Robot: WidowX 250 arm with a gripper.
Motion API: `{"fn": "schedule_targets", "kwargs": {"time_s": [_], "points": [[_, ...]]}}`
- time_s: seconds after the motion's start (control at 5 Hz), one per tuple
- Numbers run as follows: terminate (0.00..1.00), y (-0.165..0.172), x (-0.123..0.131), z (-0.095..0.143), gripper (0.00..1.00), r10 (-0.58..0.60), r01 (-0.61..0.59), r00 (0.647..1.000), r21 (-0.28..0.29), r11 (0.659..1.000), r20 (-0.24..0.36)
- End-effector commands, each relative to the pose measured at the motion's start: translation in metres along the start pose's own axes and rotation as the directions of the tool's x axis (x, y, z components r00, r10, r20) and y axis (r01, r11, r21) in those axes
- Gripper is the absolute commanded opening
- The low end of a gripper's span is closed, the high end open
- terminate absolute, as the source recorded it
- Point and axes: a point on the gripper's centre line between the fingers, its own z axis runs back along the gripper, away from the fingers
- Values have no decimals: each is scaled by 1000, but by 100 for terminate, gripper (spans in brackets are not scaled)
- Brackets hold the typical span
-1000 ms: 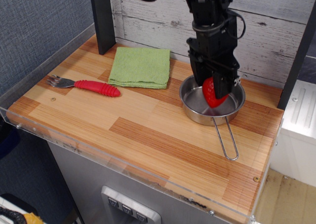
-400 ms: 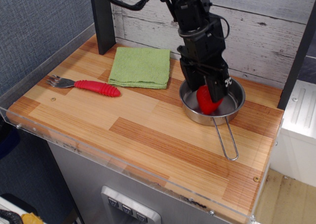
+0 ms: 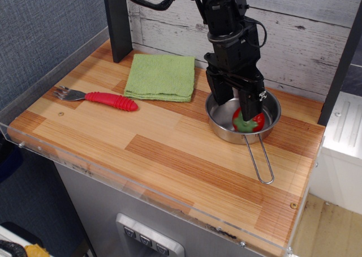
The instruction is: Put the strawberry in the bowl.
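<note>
The red strawberry (image 3: 249,121) lies inside the steel bowl (image 3: 222,134), green cap toward the camera, partly hidden by a finger. The bowl sits at the back right of the wooden table, its wire loop handle (image 3: 259,162) pointing to the front. My gripper (image 3: 233,102) hangs just above the bowl with its jaws spread. One finger (image 3: 218,94) is at the bowl's left side and the other stands over the strawberry. The jaws hold nothing.
A folded green cloth (image 3: 161,76) lies at the back of the table, left of the bowl. A red-handled fork (image 3: 104,99) lies at the left. A black post (image 3: 117,20) stands at the back left. A clear acrylic lip (image 3: 141,196) runs along the front edge.
The gripper lowered the strawberry into the bowl and opened. The strawberry dropped from the jaws and now rests in the bowl with its green cap showing.
</note>
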Motion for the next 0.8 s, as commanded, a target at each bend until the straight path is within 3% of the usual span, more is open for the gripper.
{"fn": "schedule_targets", "kwargs": {"time_s": [0.0, 0.4, 0.6], "points": [[0, -2, 22, 48, 100, -76, 69, 994, 96, 993, 75], [0, -9, 41, 111, 100, -125, 94, 980, 194, 976, 153], [0, -15, 35, 123, 100, -118, 85, 979, 195, 977, 166]]}}
